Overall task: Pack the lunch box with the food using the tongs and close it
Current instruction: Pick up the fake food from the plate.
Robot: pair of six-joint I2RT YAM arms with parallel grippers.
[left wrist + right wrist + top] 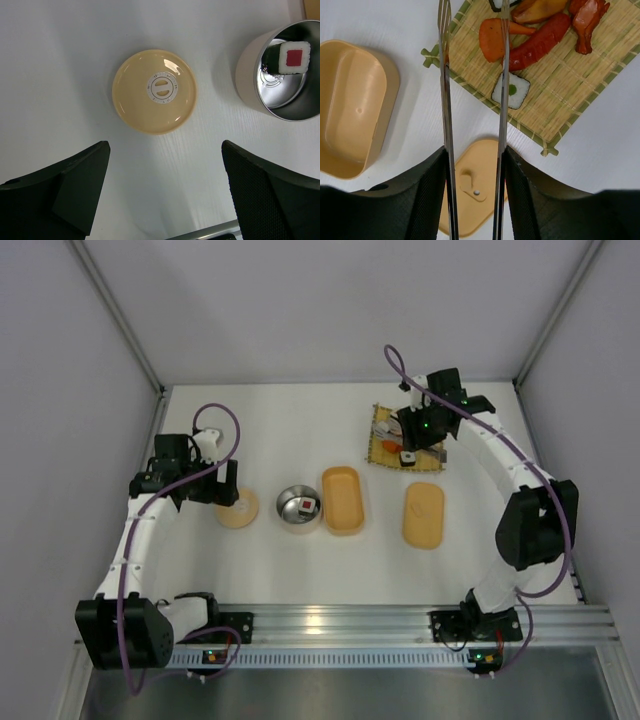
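The lunch box (342,501) sat open at mid-table, its long axis running from the near edge toward the far wall. Its matching lid (423,515) lay apart to its right, pointing the same way. In the right wrist view the box (355,107) showed bare inside, well clear of the bamboo mat (570,95). That mat carried the food: a sushi roll (511,90), an orange carrot-like piece (492,37), a red sausage-like piece (538,42) and a drumstick-like piece (587,20). The right gripper (474,160) was clamped on the tongs (446,100), one finger pressing each arm. The tongs pointed away over the mat's near corner, their arms nearly parallel and partly apart. Their tips reached the picture's top edge, so whether they touched any food could not be told. The left gripper (165,190) hung spread wide and held nothing above a round tan dish (154,91). Just beside that stood a steel bowl (250,75) containing a red-centred roll (290,56).
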